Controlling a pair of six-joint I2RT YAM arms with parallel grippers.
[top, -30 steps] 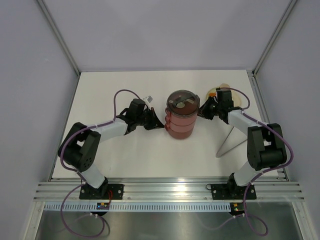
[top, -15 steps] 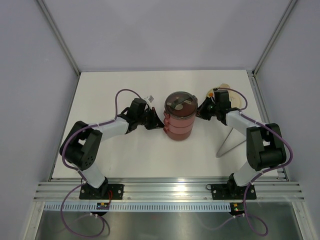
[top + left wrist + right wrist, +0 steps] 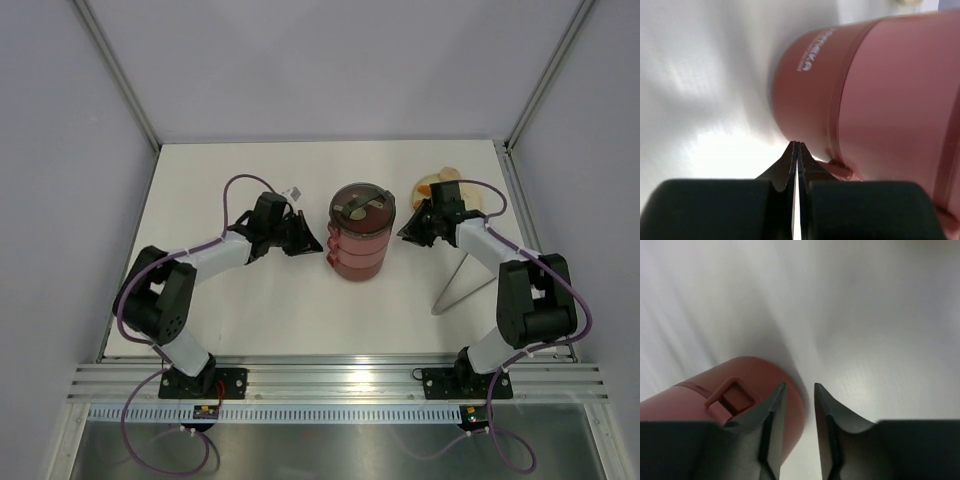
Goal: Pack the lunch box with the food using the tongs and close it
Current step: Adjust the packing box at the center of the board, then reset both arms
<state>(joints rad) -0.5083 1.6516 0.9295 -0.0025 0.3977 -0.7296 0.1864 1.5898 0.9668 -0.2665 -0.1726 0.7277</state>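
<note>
While both arm bases sit bolted at the near edge of the white table [image 3: 260, 310], the nearest loose thing is the tongs [image 3: 462, 283], lying flat in a narrow V on the right side, close by the right arm's elbow and not held by either claw. Farther in, at mid-table, the lunch box [image 3: 358, 233] stands stacked and upright, its dark-red tiers topped by a lid with a metal handle across it. The left gripper [image 3: 316, 240] lies just beside the stack's left flank with its fingers pressed fully together on nothing (the left wrist view shows the tips meeting next to a small side handle). The right gripper [image 3: 404, 232] sits a little apart from the stack's right flank, its jaws parted by a narrow gap and empty. Beyond the right gripper, a cream plate [image 3: 480, 197] carries a few pale food [image 3: 436, 183] pieces.
</note>
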